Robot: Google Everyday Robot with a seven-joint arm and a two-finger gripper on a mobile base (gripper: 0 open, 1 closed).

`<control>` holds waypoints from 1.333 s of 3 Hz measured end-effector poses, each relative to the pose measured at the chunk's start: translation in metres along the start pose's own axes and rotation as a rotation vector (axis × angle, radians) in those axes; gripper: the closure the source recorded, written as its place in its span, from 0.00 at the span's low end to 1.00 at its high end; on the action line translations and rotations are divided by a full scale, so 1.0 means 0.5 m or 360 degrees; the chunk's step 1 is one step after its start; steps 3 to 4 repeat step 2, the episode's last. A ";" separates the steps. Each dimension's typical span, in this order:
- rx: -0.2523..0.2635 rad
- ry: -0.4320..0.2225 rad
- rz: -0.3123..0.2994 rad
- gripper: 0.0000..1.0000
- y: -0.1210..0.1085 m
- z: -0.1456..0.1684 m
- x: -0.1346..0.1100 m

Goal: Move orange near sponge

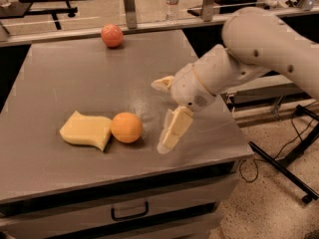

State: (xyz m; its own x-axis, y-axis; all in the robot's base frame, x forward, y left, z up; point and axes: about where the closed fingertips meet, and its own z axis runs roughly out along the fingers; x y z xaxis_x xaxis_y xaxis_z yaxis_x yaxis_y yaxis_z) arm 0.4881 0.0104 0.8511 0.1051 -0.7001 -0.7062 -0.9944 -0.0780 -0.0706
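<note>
Big grey table [65, 78] w/ a drawer under the front edge. The white arm [259, 49] reaches in over the far-right corner. Sponge [86, 130] lies flat near the front. Gripper [162, 114] hangs low over the tabletop just beside the orange [126, 127], on the side away from the sponge, not touching it. It's empty, jaws spread wide, one finger pointing left across the table and the other angled down toward the front edge. Orange sits on the table right against the sponge's end; looks like they touch. So the job looks about done, imo.

Risk now: it's round and nothing grips it. If the lower finger clips it while the arm moves off, it could roll away from the sponge, maybe toward the front edge, which isn't far. Small reddish fruit [111, 35] is way at the back, no issue.
</note>
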 end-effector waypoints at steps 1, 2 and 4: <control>0.0047 -0.0010 0.0065 0.00 -0.004 -0.048 0.084; 0.0056 -0.0011 0.0080 0.00 -0.004 -0.058 0.106; 0.0056 -0.0011 0.0080 0.00 -0.004 -0.058 0.106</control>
